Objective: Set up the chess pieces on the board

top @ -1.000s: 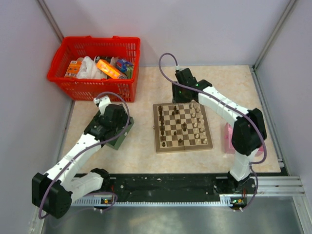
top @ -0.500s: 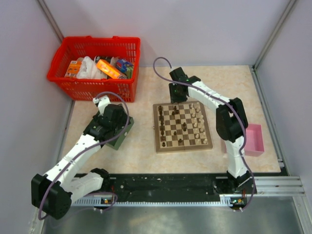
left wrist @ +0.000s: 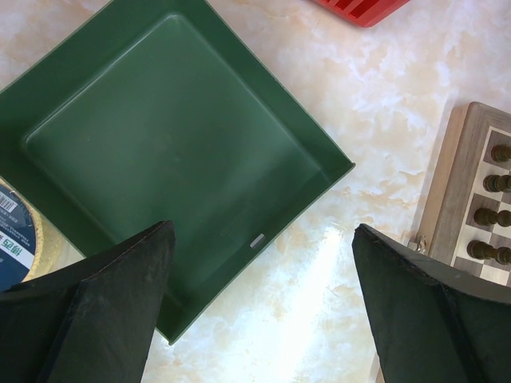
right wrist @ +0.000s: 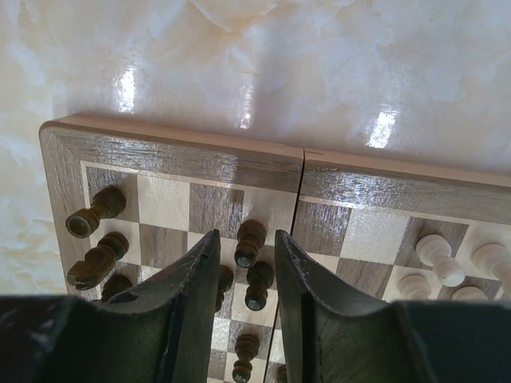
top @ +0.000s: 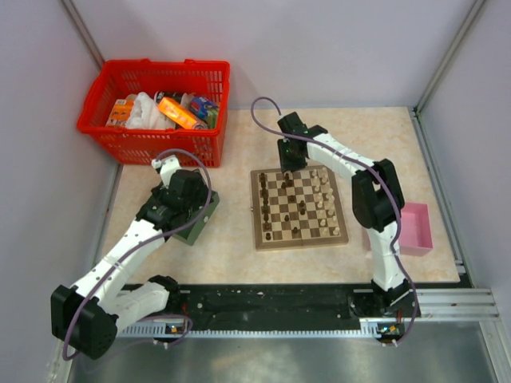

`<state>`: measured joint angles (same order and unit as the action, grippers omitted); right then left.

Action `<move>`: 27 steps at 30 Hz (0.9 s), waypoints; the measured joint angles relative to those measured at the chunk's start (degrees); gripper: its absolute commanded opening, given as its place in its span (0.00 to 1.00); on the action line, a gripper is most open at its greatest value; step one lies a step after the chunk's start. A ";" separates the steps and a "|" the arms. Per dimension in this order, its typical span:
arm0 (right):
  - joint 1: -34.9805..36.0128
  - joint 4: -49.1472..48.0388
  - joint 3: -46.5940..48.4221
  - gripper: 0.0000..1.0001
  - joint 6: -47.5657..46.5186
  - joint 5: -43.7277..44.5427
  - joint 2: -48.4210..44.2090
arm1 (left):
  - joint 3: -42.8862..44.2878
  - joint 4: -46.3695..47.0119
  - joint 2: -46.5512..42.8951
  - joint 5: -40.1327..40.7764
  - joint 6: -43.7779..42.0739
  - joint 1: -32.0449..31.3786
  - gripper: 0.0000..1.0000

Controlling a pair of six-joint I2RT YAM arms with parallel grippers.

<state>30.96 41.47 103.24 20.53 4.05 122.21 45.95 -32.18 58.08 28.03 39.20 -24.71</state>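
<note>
Your left gripper (left wrist: 263,231) hangs spread wide and empty over the green tray's (left wrist: 160,144) edge, at 9 o'clock of the board (top: 299,242). Your right gripper (right wrist: 246,235), at the board's 12 o'clock edge, has jaws narrowly parted with dark chess pieces (right wrist: 249,243) showing in the gap. No piece is gripped yet.

Honestly, from overhead the chess pieces (top: 302,206) are too tiny to tell which is which. Left wrist cam chops the board (left wrist: 459,183) off at the right edge, plus some round labelled thing (left wrist: 9,235) at the left. And the right pincer (right wrist: 246,237) blocks the squares underneath.
</note>
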 measured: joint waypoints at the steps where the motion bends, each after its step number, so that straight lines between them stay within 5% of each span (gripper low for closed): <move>1: 0.00 0.02 0.00 0.33 0.00 -0.13 0.13 | 0.00 -0.02 0.00 0.00 0.00 0.00 0.98; 27: 0.00 1.09 0.00 0.23 -0.37 -1.14 0.33 | 0.00 -0.04 0.02 0.11 0.11 0.04 0.98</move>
<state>30.96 42.57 103.24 20.16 2.92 122.54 45.95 -32.23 58.11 28.14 39.31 -24.67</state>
